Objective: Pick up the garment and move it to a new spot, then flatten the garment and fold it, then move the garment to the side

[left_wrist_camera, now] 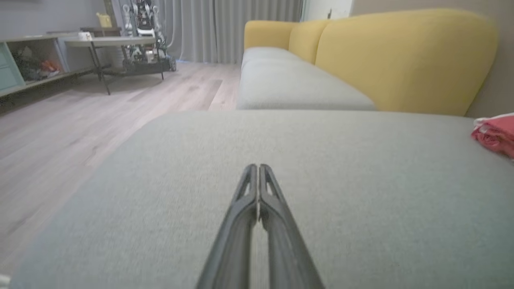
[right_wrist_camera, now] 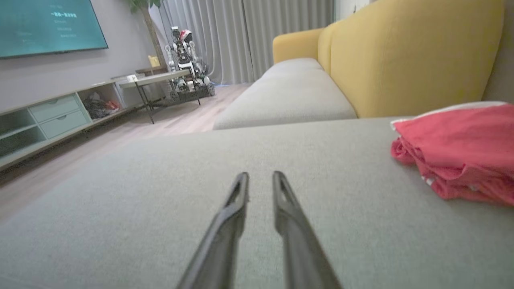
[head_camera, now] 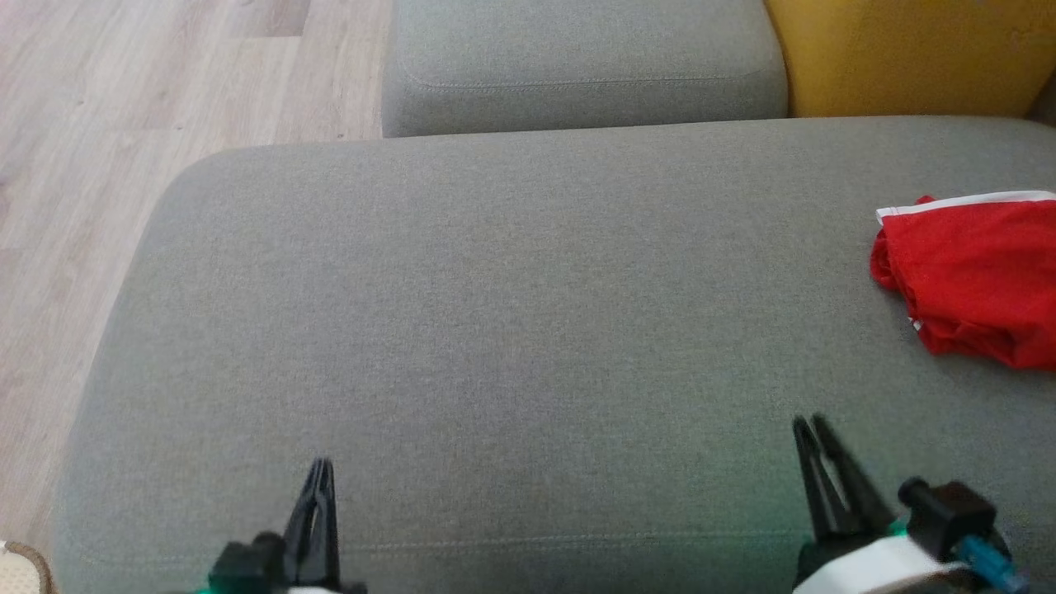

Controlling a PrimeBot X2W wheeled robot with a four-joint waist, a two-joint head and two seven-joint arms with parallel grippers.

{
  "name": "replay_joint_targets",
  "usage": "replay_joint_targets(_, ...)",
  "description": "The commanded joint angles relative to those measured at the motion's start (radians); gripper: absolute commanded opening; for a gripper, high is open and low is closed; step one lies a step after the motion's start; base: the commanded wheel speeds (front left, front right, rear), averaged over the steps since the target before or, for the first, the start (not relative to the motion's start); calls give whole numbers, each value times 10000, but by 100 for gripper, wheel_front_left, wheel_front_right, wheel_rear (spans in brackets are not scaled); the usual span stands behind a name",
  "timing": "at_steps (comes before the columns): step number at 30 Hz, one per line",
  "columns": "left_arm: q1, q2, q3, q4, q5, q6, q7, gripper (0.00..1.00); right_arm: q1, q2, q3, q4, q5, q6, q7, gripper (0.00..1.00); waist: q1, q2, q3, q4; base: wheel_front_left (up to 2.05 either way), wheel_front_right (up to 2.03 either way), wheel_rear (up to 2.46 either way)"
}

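Directly below the head camera, a wide grey sofa cushion (head_camera: 511, 289) spreads out. Low on its left the left gripper (head_camera: 322, 466) points up the picture, and low on its right the right gripper (head_camera: 808, 422) does the same. Both are over bare grey fabric, well apart from each other.

The garment (head_camera: 973, 276) is bright red with a white band along its far edge. It lies folded into a compact bundle on the same cushion, at the right edge of the picture, and part of it is cut off by that edge. It is ahead of the right gripper and to its right, not touching it.

In the left wrist view, the left gripper (left_wrist_camera: 257, 167) has its jaws pressed together at the tips. Only a hairline slit shows lower down, and nothing is held between them. The garment (left_wrist_camera: 496, 134) shows as a pinkish lump far off at the right edge.

In the right wrist view, the right gripper (right_wrist_camera: 260, 175) has its jaws narrowly parted, with a clear strip of grey fabric visible between them. They hold nothing. The garment (right_wrist_camera: 457, 152) sits near on the right, its folds rumpled.

Beyond the cushion are a second grey seat cushion (head_camera: 577, 58), a yellow backrest (head_camera: 899, 49) and a pale wooden floor (head_camera: 124, 124). Farther back in the room are a low cabinet (right_wrist_camera: 52, 116), a round table (right_wrist_camera: 152, 78), grey curtains (right_wrist_camera: 249, 36) and a wall screen (right_wrist_camera: 48, 24).
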State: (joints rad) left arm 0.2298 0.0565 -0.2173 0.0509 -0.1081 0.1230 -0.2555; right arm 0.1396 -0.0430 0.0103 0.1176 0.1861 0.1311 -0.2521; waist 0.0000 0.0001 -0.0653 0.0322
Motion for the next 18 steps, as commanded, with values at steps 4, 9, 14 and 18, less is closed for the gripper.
replay_joint_targets(4, 7, 18, 43, 37, -424, -22, 48, 0, -17, -10, 10, 109, 404, 0, 61, 0, 0, -1, 22, -9, 0, 0, 0)
replay_joint_targets(9, -133, 64, 132, 114, -1080, -123, 162, 0, -125, -55, 4, 164, 1020, 0, 176, 0, 0, -1, 49, -22, 0, 0, 0)
replay_joint_targets(14, -287, 99, 214, 227, -1725, -240, 274, 0, -233, -92, -2, 221, 1628, 0, 288, 0, 0, -1, 75, -35, 0, 0, 0)
replay_joint_targets(18, -409, 125, 281, 314, -2237, -331, 364, 0, -316, -119, -10, 261, 2111, -1, 379, 0, 0, -1, 96, -45, 0, 0, 0)
